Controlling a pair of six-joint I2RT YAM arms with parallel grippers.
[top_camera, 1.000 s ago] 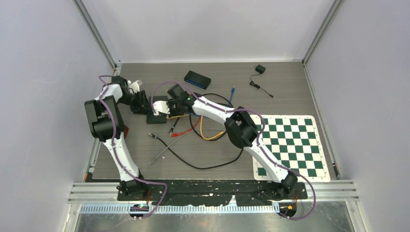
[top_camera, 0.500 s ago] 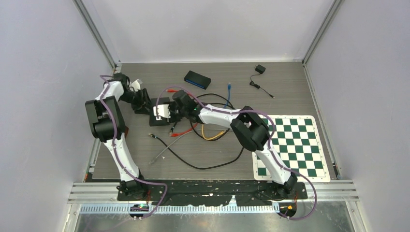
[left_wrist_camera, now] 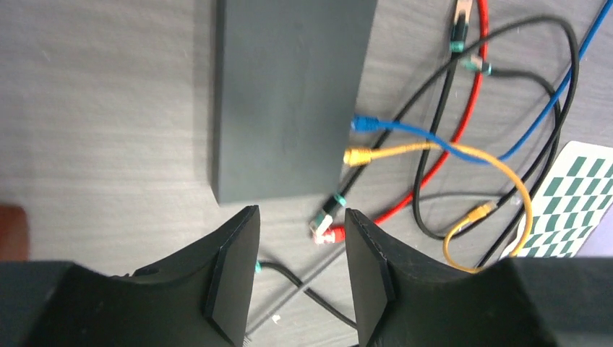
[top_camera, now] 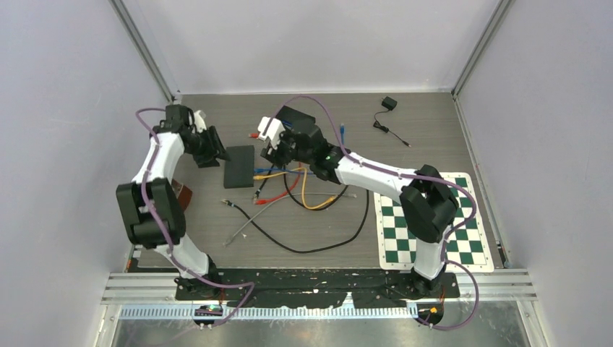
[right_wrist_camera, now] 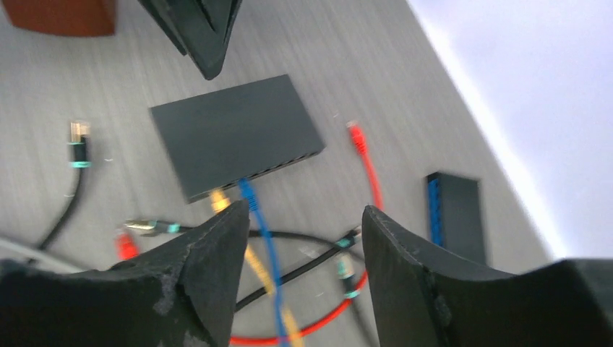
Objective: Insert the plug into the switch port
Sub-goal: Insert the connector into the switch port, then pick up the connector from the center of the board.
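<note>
switch [top_camera: 239,166]: flat black box, centre-left of the top view, lying on the table [top_camera: 434,123].
blue plug [left_wrist_camera: 363,123], yellow plug [left_wrist_camera: 356,155]: side by side, both butted into the switch's right-hand port edge.
red plug [right_wrist_camera: 356,135]: loose, right of the switch in the right wrist view.
left gripper [top_camera: 217,152]: just left of the switch, fingers apart, empty.
right gripper [top_camera: 267,137]: upper right of the switch, fingers wide, empty.

Grey table [top_camera: 434,137] bearing switch [top_camera: 239,166], cables [top_camera: 302,189], checkered mat [top_camera: 470,231]
</note>
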